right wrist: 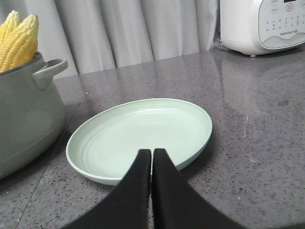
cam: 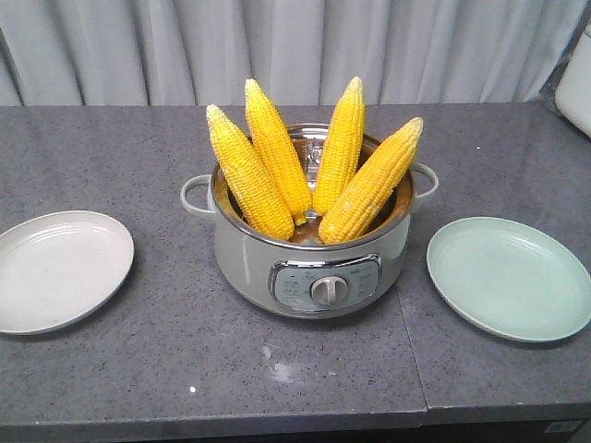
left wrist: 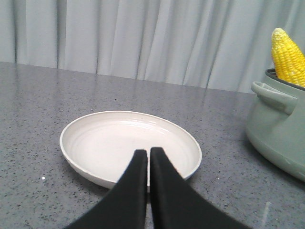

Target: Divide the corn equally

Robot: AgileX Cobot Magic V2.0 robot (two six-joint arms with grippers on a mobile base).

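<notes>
We see the corn (cam: 277,152), four cobs, standing tips up in the pot (cam: 309,268) at the middle of the table (cam: 138,369), two leaning toward 11 o'clock and two toward 1 o'clock; no cob is on a plate yet. The left gripper (left wrist: 148,155) hangs over the near rim of the white plate (cam: 55,268), at 9 o'clock from the pot. The right gripper (right wrist: 151,153) hangs over the near rim of the green plate (cam: 508,277), at 3 o'clock. Both have their fingers pressed together and carry nothing. The main danger, we think, is in the pot: the cobs cross low down and probably rest on each other, though the bottom is hidden from us, so pulling one out may tip its neighbour over the rim. A cob is round and tapered, so thin fingers closing near the tip could let it slide or swing. If both arms go to the pot at one time, they may meet above it, because the cobs stand close together. The plates are shallow, and a cob laid off centre could roll out toward the table's front edge at 6 o'clock, which is not far. For moving there is good open room: bare table lies between each plate and the pot, only the handles (left wrist: 272,94) stick out at 9 and 3 o'clock, and a white cooker (right wrist: 262,24) stands well apart at 1 o'clock from the green plate.
</notes>
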